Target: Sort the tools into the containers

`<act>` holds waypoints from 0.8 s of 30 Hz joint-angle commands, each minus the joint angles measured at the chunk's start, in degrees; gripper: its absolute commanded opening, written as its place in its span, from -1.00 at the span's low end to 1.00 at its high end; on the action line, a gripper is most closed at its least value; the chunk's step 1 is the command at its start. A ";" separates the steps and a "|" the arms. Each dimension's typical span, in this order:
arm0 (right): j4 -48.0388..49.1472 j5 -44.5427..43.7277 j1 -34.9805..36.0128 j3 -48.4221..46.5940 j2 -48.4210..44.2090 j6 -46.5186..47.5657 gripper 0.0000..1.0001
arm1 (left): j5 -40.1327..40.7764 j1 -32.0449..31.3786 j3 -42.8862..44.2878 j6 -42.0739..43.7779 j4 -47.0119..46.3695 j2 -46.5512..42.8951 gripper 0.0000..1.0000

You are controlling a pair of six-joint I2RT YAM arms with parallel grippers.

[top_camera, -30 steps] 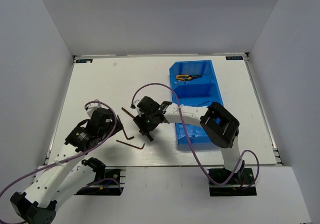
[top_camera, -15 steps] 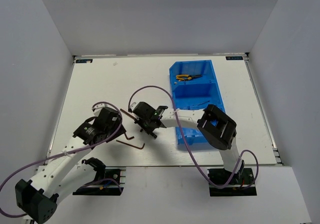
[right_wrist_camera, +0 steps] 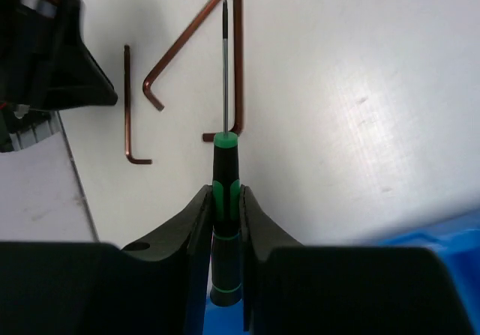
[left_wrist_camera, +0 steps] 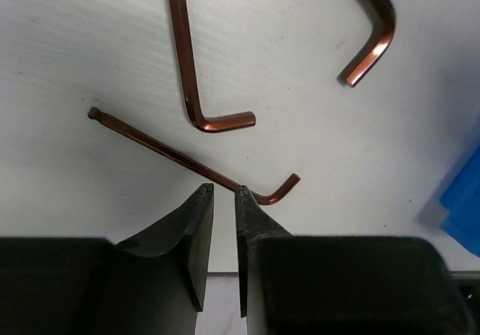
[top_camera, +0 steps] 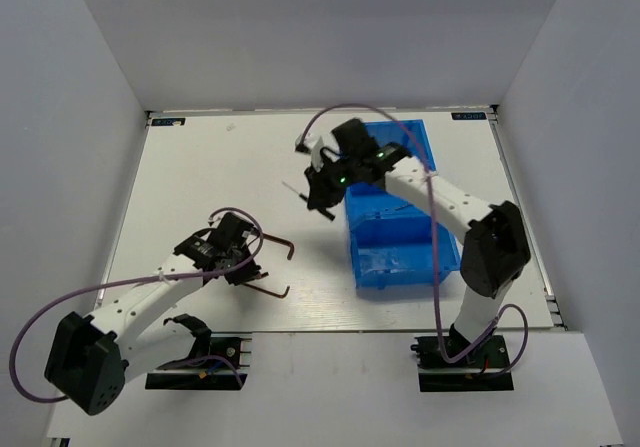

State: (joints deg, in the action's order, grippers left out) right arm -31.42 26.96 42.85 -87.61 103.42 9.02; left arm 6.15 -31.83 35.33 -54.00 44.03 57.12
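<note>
While the right fingers [right_wrist_camera: 196, 222] sit clamped on the screwdriver [right_wrist_camera: 225, 189] handle, up over the bench [left_wrist_camera: 315, 65] just beside the blue bins [top_camera: 405, 265], the left fingers [left_wrist_camera: 196, 226] hang almost together w/ a narrow gap, nothing in them, tips by the thin hex key [left_wrist_camera: 180, 151] lying flat. Screwdriver: light, stiff, mid-handle hold looks ok. Key: light, stiff, prob slippery & flush to bench, so pinch across the long shank nr the bend

A white table [top_camera: 200, 167] fills the middle, with thin metal trim [top_camera: 523, 217] along its far and right edges. Plain pale grey walls [top_camera: 320, 37] close in its left, far and right sides. A small blue label [top_camera: 167, 121] marks the far left corner. The light is even and the shadows are soft.
</note>
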 commanded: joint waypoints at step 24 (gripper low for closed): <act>-21.49 9.77 -28.96 -3.01 0.03 55.32 0.30 | -9.14 -8.50 8.61 -18.94 3.87 15.12 0.31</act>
State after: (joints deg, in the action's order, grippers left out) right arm -50.02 33.65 14.57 -91.68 104.31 60.99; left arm -2.42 -39.33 44.86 -69.34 47.18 73.91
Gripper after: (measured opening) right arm 0.641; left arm 0.652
